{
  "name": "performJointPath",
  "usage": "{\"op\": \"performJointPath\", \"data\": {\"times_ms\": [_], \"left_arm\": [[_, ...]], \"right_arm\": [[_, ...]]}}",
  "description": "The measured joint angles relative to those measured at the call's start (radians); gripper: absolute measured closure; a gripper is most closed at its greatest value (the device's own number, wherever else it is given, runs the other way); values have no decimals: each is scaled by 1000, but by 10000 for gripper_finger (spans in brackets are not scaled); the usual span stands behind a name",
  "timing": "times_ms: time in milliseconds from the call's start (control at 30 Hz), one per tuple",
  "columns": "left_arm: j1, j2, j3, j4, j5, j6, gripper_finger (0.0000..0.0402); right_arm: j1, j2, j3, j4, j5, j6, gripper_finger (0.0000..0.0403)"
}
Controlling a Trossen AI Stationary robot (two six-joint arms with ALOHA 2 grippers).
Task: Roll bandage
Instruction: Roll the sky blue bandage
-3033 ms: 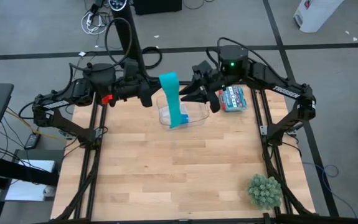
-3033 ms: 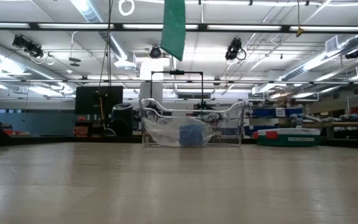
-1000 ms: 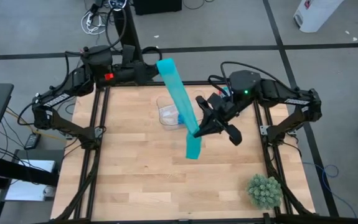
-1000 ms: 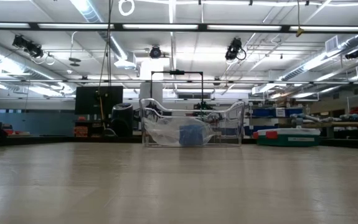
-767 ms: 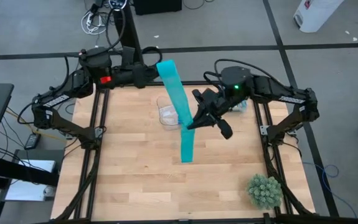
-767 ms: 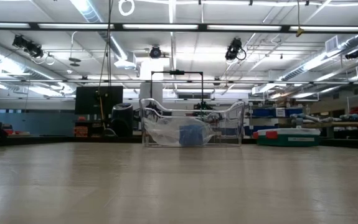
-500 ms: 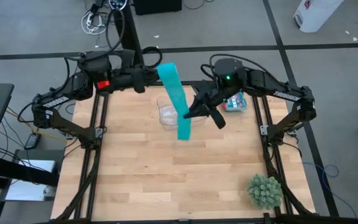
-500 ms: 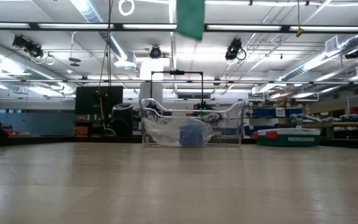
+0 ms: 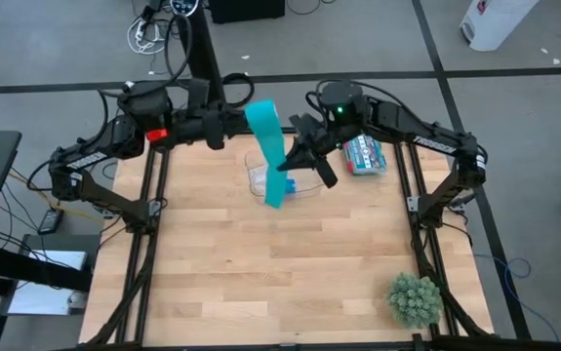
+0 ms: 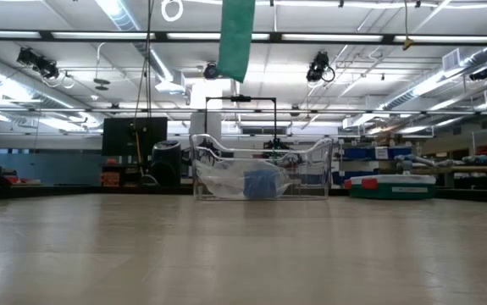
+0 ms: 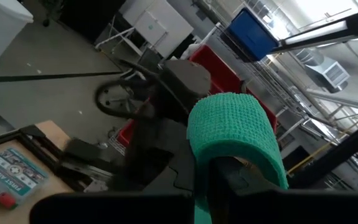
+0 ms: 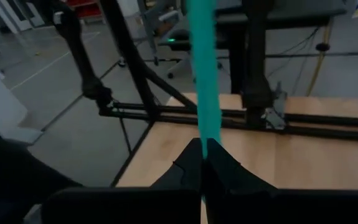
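Note:
The bandage is a long teal-green ribbon held high over the table's far middle between both grippers. My left gripper is shut on its upper end at the far edge. My right gripper is shut on the ribbon lower down, above a clear container. The short free end hangs below the right gripper. In the low view that end dangles from the picture's top, well clear of the table. My left gripper has the bandage's upper end, which bends over its fingertips like a loop. The fingers reach in about level from the table's left. The place where the fingers meet is hidden under the cloth. My right gripper pinches the ribbon between its two fingertips, the fingers lying across its width. They come slanting down from the table's right and far side. The stretch up to the left gripper runs straight, and the tail hangs slack below.
A clear container holding a blue roll stands on the table's far middle, under the bandage. A first-aid box lies at the far right. A small green plant sits at the near right corner.
My right gripper, still shut on the bandage, has swung from over the table's middle toward the far edge and somewhat left, ending above the container. The ribbon, drawn out long and slanted before, now spans a shorter stretch, and its free end has come back into the low view.

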Motion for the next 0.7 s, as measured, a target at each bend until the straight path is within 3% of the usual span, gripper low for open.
{"op": "performJointPath", "data": {"times_ms": [400,700], "left_arm": [[-33,15,0,-54,-9,-22,381],[-39,62,0,-52,48,-49,381]], "right_arm": [[-126,3,-1,40,-30,-4,403],[-177,3,-1,80,-34,-16,403]]}}
